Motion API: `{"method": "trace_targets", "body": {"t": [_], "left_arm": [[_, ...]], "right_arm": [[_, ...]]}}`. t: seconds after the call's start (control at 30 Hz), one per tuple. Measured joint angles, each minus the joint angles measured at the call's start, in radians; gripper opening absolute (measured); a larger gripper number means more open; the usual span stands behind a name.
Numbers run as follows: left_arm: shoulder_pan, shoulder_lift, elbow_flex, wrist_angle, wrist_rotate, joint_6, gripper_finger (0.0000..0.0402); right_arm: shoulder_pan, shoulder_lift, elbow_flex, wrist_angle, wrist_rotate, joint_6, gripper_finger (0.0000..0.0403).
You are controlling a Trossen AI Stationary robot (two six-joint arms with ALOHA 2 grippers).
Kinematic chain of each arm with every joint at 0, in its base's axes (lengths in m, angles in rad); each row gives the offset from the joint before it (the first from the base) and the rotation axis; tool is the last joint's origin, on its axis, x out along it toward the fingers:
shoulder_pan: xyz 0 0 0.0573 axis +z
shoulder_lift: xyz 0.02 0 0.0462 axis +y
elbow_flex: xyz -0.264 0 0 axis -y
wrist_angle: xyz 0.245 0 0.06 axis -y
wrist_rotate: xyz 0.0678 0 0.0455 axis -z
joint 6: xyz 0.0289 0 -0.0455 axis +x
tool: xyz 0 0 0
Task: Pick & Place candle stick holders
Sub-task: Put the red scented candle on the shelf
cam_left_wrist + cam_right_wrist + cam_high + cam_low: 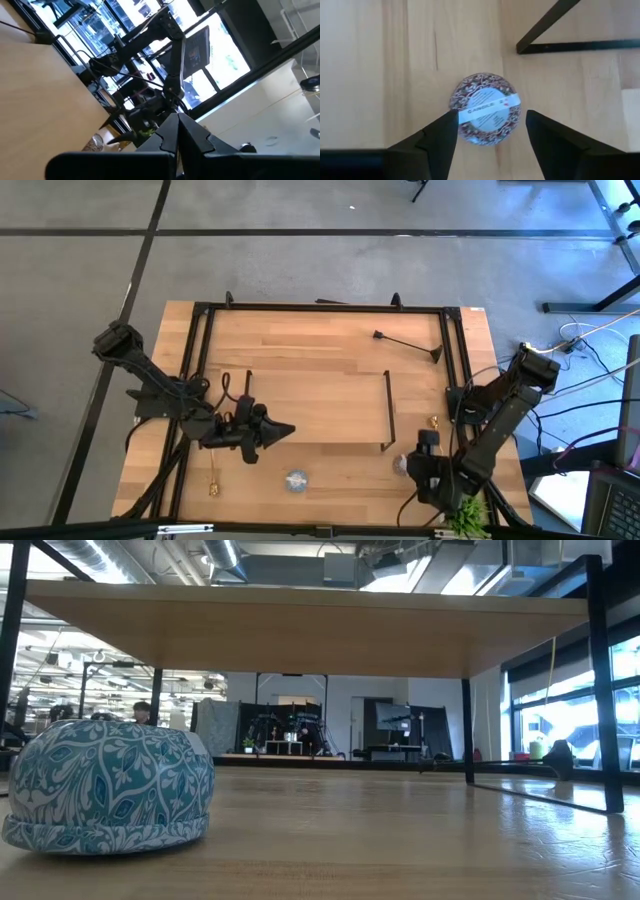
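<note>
Hovering straight over a small round candle [485,116] that lies near the table's [330,340] front right corner, the right gripper [490,131] has its two fingers apart, one on each side of the round and neither yet touching it. The candle sits flat on the wood just off the corner foot of the raised wooden board [320,405], its labelled face turned up at the wrist camera. It looks squat and stiff, probably light, with a patterned and perhaps slick rim; being round it has no long axis, so I would judge any pinch across the widest part of its side wall to hold well, provided the fingers come down low enough.

A pale blue patterned round [296,480] sits near the middle of the front edge. A slim black candle stick holder [410,346] lies on its side toward the back right, its stem running along the back edge with the foot toward the right edge. A gold holder [213,480] lies near the front left corner.

The left gripper [282,430] waits with fingers together over the board's left end, holding nothing.
</note>
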Motion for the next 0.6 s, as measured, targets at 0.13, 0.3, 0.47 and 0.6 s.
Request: {"method": "trace_targets", "body": {"t": [0.13, 0.3, 0.47, 0.6], "left_arm": [[0.013, 0.000, 0.000, 0.000, 0.027, -0.004, 0.0002], [0.027, 0.000, 0.000, -0.002, 0.063, -0.004, 0.0003], [0.027, 0.000, 0.000, -0.012, 0.082, 0.028, 0.0002], [0.027, 0.000, 0.000, -0.031, 0.093, 0.030, 0.0003]], "right_arm": [[0.001, -0.004, 0.002, 0.001, 0.000, -0.076, 0.0223], [0.000, -0.005, 0.023, 0.005, 0.000, -0.022, 0.0220], [-0.001, -0.005, 0.027, 0.124, -0.024, -0.017, 0.0220], [-0.001, -0.005, 0.027, 0.197, -0.024, -0.039, 0.0220]]}}
